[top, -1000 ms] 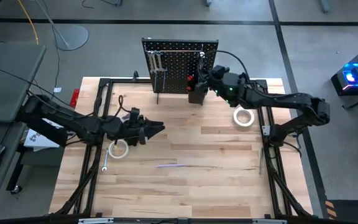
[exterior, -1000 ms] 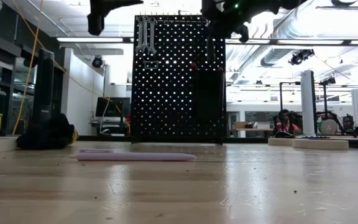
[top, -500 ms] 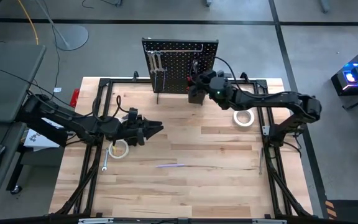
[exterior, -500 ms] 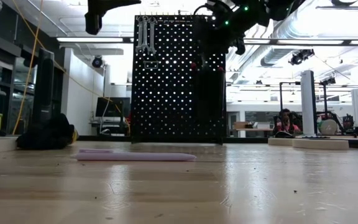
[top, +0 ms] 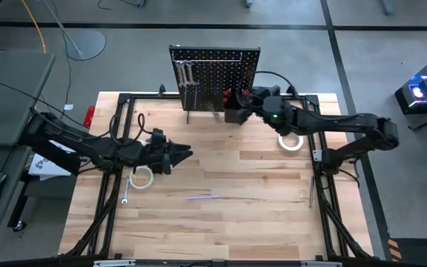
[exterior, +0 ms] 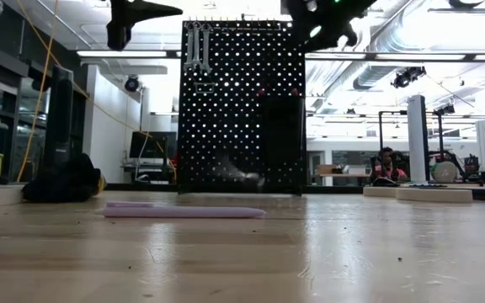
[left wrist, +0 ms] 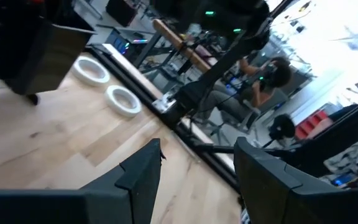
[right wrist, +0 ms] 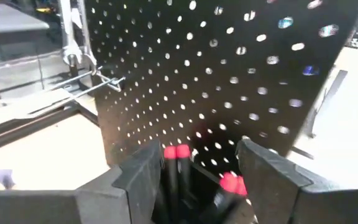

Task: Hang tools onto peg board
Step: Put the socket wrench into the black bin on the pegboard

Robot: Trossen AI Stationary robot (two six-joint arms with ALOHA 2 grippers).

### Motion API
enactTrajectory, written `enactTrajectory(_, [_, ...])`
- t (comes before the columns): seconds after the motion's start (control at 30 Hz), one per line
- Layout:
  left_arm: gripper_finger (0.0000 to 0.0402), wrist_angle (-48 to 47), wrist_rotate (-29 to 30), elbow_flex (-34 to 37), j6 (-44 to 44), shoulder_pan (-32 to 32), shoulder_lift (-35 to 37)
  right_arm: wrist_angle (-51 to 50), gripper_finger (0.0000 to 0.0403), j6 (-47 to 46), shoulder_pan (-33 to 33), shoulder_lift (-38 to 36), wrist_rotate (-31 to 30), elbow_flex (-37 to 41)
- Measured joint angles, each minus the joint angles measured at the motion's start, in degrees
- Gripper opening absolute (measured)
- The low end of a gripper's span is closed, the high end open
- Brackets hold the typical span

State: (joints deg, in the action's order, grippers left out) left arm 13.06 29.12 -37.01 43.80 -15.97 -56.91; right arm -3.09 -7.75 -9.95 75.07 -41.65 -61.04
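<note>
As I read the table from the left, the left gripper (top: pixel 187 154) hovers over the wood with its fingers (left wrist: pixel 138 174) partly open and nothing between them; a tape roll (top: pixel 141 177) and a wrench (top: pixel 125 195) lie just below that arm. Farther back stands the peg board (top: pixel 213 70), wrenches (exterior: pixel 194 46) hanging at its upper left. At the board's bin (top: pixel 233 113), my right gripper (right wrist: pixel 194 165) is parted, holding nothing, directly above red-capped screwdrivers (right wrist: pixel 176 163) standing inside. Another tape roll (top: pixel 291 140) lies right of the bin.
</note>
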Motion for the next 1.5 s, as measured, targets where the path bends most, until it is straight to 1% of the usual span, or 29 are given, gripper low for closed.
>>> enactTrajectory(0.13, [0.0181,-4.1,0.0,0.0,0.0,1.0,1.5,-5.6,0.0205,-2.1,1.4,-4.6,-0.7,0.0])
enactTrajectory(0.33, [0.0181,-10.2,0.0,0.0,-0.1,1.6,3.9,-11.4,0.0206,-6.5,3.7,-9.9,-1.5,0.0])
enactTrajectory(0.5, [0.0181,-16.4,-0.3,0.0,0.5,1.8,3.7,-13.2,0.0206,-7.4,6.2,-11.6,2.1,0.0])
enactTrajectory(0.63, [0.0181,-20.7,-1.0,0.0,2.4,2.9,1.2,-14.1,0.0206,-9.9,8.8,-11.7,4.0,0.0])
enactTrajectory(0.7, [0.0181,-22.3,-3.6,0.0,4.0,5.1,-1.4,-15.0,0.0206,-11.8,10.0,-11.8,5.4,0.0])
enactTrajectory(0.77, [0.0181,-23.8,-8.4,0.0,5.0,8.1,-5.2,-16.1,0.0206,-13.2,11.4,-11.8,6.5,0.0])
enactTrajectory(0.83, [0.0181,-27.8,-12.7,-1.5,5.2,11.4,-9.9,-17.3,0.0206,-14.4,12.8,-11.7,6.9,0.0])
enactTrajectory(0.93, [0.0181,-35.4,-15.7,-6.2,0.0,15.9,-17.5,-18.9,0.0206,-16.1,14.3,-11.7,7.1,0.0])
enactTrajectory(1.03, [0.0181,-42.3,-14.0,-11.5,-8.1,19.2,-24.6,-19.4,0.0206,-18.1,15.5,-11.7,7.1,0.0])
enactTrajectory(1.1, [0.0181,-43.8,-11.6,-14.5,-13.3,21.0,-28.8,-20.1,0.0206,-19.4,16.1,-11.7,7.0,0.0])
enactTrajectory(1.17, [0.0181,-44.0,-10.4,-16.6,-17.0,22.8,-32.4,-20.4,0.0206,-20.8,16.8,-11.7,7.0,0.0])
enactTrajectory(1.3, [0.0181,-44.9,-11.3,-19.8,-19.5,26.1,-39.1,-20.8,0.0206,-22.5,17.9,-11.7,7.0,0.0])
enactTrajectory(1.5, [0.0181,-44.9,-11.4,-22.2,-18.6,29.4,-46.1,-21.1,0.0206,-24.4,19.3,-11.7,7.0,0.0])
